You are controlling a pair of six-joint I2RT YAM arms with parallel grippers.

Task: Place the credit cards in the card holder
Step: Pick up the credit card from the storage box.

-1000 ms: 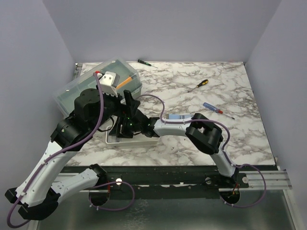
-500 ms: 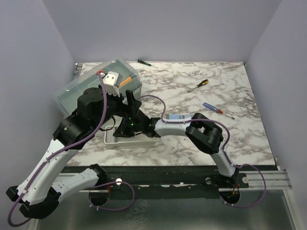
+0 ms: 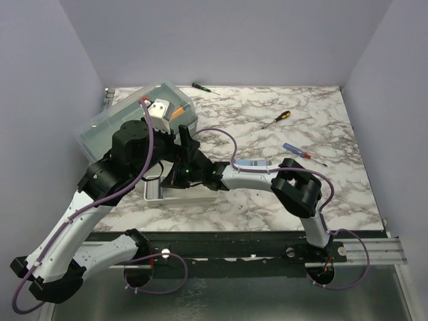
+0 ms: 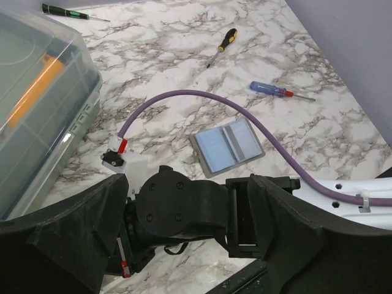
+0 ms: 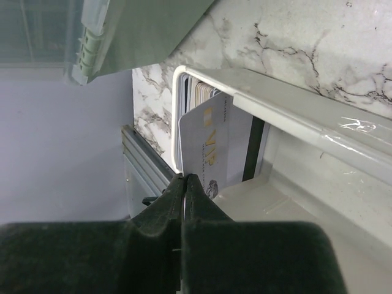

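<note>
1. The right tool (image 5: 185,180) is closed, pinching the upper edge of a pale credit card (image 5: 211,150) marked "VIP", which stands upright at one end of the white tray (image 5: 288,107).
2. More cards (image 5: 199,92) stand on edge in the tray just behind it.
3. The grey card holder (image 4: 226,146) lies open on the marble worktop (image 4: 184,55), apart from the tray.
4. The left tool (image 4: 187,202) hangs above the right arm (image 4: 184,208), fingers spread wide, gripping nothing.
</note>
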